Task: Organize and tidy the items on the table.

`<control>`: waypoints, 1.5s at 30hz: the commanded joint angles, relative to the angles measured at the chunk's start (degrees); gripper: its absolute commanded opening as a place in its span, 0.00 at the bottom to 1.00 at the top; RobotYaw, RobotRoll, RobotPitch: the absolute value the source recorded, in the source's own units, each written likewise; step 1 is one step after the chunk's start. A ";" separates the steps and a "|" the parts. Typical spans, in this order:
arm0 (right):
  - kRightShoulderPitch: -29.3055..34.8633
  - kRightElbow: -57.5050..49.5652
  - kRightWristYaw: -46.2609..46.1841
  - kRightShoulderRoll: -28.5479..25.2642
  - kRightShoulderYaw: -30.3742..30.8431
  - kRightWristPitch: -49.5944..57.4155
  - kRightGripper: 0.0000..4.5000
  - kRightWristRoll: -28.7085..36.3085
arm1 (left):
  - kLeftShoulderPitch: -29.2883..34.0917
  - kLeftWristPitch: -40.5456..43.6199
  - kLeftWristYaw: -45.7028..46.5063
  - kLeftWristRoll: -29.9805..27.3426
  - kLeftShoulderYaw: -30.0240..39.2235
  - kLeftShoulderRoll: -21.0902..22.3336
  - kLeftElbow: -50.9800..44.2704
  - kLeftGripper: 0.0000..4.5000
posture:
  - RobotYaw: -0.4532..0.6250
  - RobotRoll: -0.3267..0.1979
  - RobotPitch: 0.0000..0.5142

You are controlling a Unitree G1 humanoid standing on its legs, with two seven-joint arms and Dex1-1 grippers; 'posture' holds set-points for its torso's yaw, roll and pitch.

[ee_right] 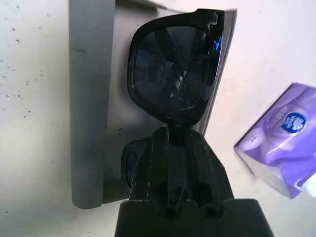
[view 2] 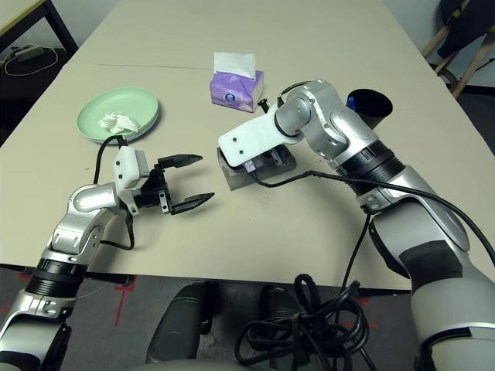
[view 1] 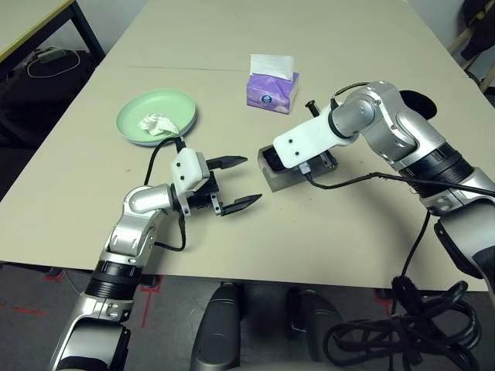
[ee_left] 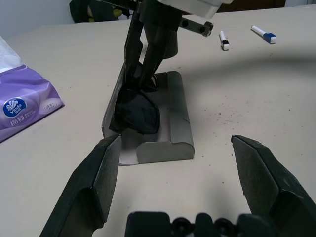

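Note:
The grey glasses case lies open in the middle of the table. My right gripper is shut on the bridge of the black sunglasses and holds them down inside the case. To the left of the case, my left gripper hovers open with nothing between its fingers, pointing at the case's near end. A mint green plate at the left holds a crumpled white tissue. The purple tissue box stands behind the case. A black cup sits behind my right arm. Two white pens lie beyond the case.
A smaller table with black legs stands at the far left, with cables on the floor beside it. Bare tabletop stretches in front of the case up to the table's near edge. Chair legs show at the far right.

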 commanded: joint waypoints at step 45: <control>6.23 -14.08 9.86 -4.31 -6.03 17.20 0.99 5.36 | -3.21 -2.18 -2.55 0.79 -0.42 1.29 4.87 1.00 | 0.58 0.62 0.22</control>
